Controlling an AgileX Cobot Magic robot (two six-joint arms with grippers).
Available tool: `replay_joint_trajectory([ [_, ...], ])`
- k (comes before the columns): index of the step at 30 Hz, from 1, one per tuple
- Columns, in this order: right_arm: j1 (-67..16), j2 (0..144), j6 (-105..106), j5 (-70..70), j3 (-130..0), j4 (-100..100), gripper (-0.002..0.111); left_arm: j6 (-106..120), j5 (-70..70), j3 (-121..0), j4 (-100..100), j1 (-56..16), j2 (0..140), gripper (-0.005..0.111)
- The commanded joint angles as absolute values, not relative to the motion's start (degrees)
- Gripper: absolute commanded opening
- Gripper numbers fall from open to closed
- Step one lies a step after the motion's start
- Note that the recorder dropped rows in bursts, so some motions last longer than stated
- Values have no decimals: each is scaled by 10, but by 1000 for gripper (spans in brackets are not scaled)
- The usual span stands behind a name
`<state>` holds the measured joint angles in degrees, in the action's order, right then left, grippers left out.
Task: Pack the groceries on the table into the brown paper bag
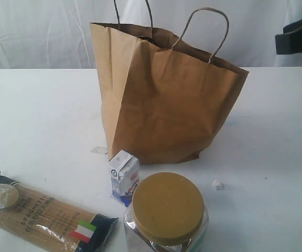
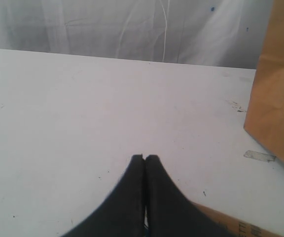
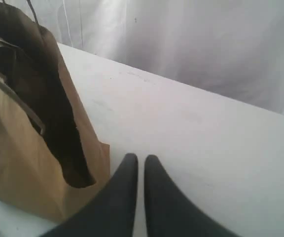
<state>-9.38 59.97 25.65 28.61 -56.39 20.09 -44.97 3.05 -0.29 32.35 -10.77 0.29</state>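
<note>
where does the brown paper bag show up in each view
exterior view: brown paper bag upright mid-frame, behind the small carton.
left wrist view: only one bag wall, cut by the frame edge.
right wrist view: bag close beside the right gripper, dark mouth open.
shared landmark: white tabletop.

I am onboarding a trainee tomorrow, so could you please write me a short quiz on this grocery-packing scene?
1. True or false: the spaghetti pack lies flat on the table.
2. What colour is the lid of the clear jar?
3. Which stands nearest the brown paper bag? A spaghetti pack, B small white-blue carton, C clear jar.
Key: 1 true; 2 mustard yellow; 3 B.
</note>
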Motion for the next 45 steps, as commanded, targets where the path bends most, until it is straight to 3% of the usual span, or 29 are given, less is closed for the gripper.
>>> replay_joint_trajectory([
  [1, -93, 596, 253, 368, -559, 247, 22, -451, 26, 0, 321, -108, 0, 0],
  [4, -93, 596, 255, 436, -559, 273, 31, -451, 26, 0, 321, -108, 0, 0],
  [15, -93, 596, 253, 559, -529, 277, 27, -451, 26, 0, 321, -108, 0, 0],
  [24, -128, 659, 308, 392, -368, 275, 30, -451, 26, 0, 321, -108, 0, 0],
  [29, -177, 741, 334, 320, -369, 276, 50, -451, 26, 0, 321, -108, 0, 0],
  [31, -189, 771, 334, 279, -369, 274, 53, -451, 26, 0, 321, -108, 0, 0],
  [45, -196, 939, 327, 196, -414, 274, 47, -451, 26, 0, 321, -108, 0, 0],
])
